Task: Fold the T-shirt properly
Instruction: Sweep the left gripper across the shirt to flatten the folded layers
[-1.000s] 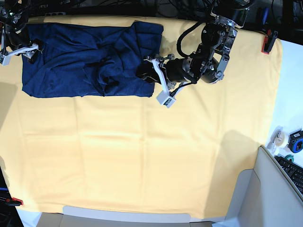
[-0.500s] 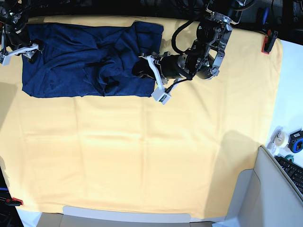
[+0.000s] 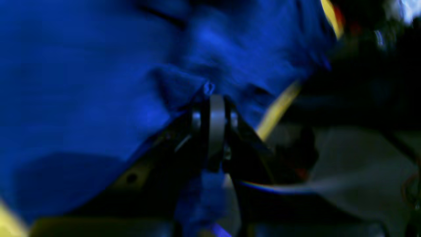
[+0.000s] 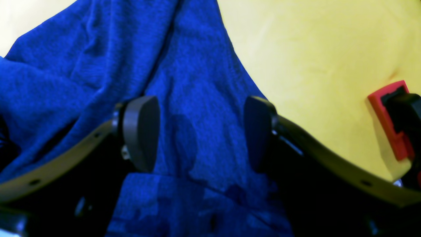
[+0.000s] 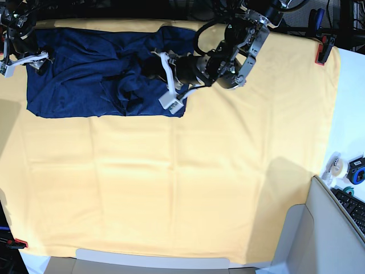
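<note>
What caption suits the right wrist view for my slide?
Open right gripper poised over the T-shirt on the yellow table cloth.

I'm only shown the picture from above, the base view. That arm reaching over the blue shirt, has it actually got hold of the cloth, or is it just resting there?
Observer: It has no hold. In the left wrist view the left gripper is shut and empty, above the T-shirt.
Operator: And the other arm, at the far corner?
Observer: The right wrist view shows the right gripper open, with the shirt lying between its two pads, not pinched.
Operator: Anything else near it that I'd miss?
Observer: A red clamp sits on the yellow table cloth just beside that gripper.
</note>
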Controlling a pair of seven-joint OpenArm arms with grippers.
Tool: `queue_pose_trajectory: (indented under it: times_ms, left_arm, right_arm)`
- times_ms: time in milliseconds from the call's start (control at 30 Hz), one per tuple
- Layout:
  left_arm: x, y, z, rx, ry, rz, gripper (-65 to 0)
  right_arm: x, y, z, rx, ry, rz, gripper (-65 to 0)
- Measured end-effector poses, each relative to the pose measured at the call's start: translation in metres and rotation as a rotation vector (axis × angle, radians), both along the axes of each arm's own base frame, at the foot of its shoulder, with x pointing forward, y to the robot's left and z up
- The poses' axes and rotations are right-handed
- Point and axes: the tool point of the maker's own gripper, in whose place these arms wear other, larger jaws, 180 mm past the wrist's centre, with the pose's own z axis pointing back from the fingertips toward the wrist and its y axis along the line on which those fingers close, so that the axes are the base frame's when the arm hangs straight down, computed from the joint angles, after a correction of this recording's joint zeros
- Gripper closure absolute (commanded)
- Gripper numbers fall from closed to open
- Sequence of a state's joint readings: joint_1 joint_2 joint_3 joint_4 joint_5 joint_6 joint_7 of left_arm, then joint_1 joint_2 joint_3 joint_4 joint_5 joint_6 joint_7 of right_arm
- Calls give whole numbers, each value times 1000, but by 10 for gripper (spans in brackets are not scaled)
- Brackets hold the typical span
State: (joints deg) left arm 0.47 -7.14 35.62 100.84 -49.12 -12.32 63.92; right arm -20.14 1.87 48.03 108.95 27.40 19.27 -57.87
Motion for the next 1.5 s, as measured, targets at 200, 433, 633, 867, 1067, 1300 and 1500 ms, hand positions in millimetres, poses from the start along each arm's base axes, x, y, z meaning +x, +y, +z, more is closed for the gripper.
queue_pose_trajectory:
  times_ms: [200,433,633,867,1067,1300,1500]
  left_arm:
    - [-3,-20,20,-7,-92,-106,0]
    - [-44,-57,31,-9,-168,-354,0]
    - [-60,-71,36,4,-234,-478,0]
    - [-65,-76,38,-8,-233,-490,-103]
    - [-68,-77,48,-29,-258,-495,-228]
    - [-61,-78,89,-123,-336,-462,-191]
    - [-16,-56,82,-59,-270,-251,0]
  right_arm:
    - [1,0,0,0,-2,0,-394]
    - [1,0,0,-1,-2,0,-394]
    - [1,0,0,0,-2,0,-394]
    - [6,8,-2,8,1,31,-394]
    - [12,19,-5,23,1,65,-394]
    - [14,22,-19,62,20,61,-394]
    - [14,22,-20,64,21,61,-394]
